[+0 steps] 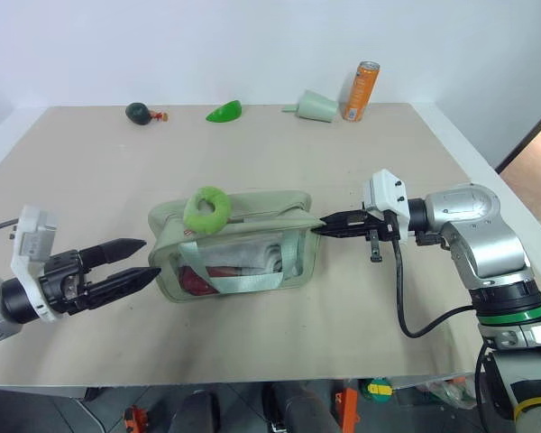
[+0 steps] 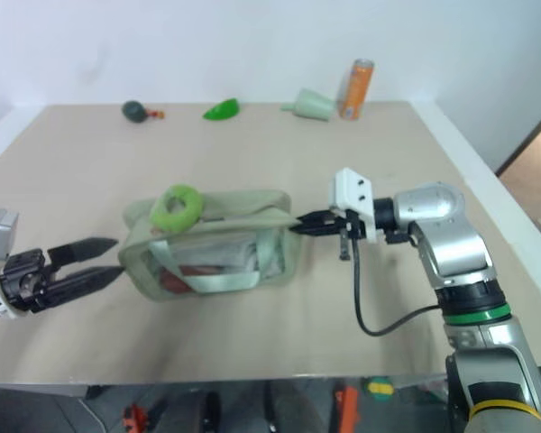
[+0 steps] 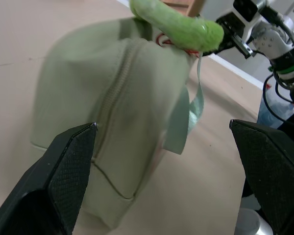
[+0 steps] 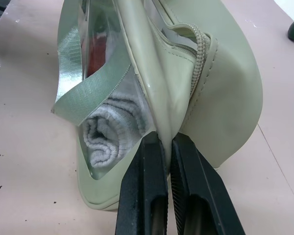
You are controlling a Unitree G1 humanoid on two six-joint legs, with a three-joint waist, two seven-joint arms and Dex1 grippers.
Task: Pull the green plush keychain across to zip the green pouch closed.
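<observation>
**Operator:** Since the green plush keychain (image 1: 207,209) rests on top of the green pouch (image 1: 237,245) at the end nearest my left arm, I judge the pull incomplete. In the left wrist view the zipper line down the pouch top reads as closed up to the keychain; I cannot confirm the teeth beneath the plush.

**Supervisor:** State both grippers.

**Operator:** My right gripper (image 1: 328,225) is clamped shut on the pouch's far end; the right wrist view shows its fingers pinching the end seam beside the zipper tail. My left gripper (image 1: 142,259) stands with fingers spread wide, holding nothing, just beside the near end of the pouch and apart from it.

**Supervisor:** Pouch location?

**Operator:** Flat on the table (image 1: 90,171), near its middle, between both grippers, well apart from the items along the far edge.

**Supervisor:** Remaining work?

**Operator:** In my judgement, pulling the keychain across toward the pouch's far end to close the zipper.
</observation>
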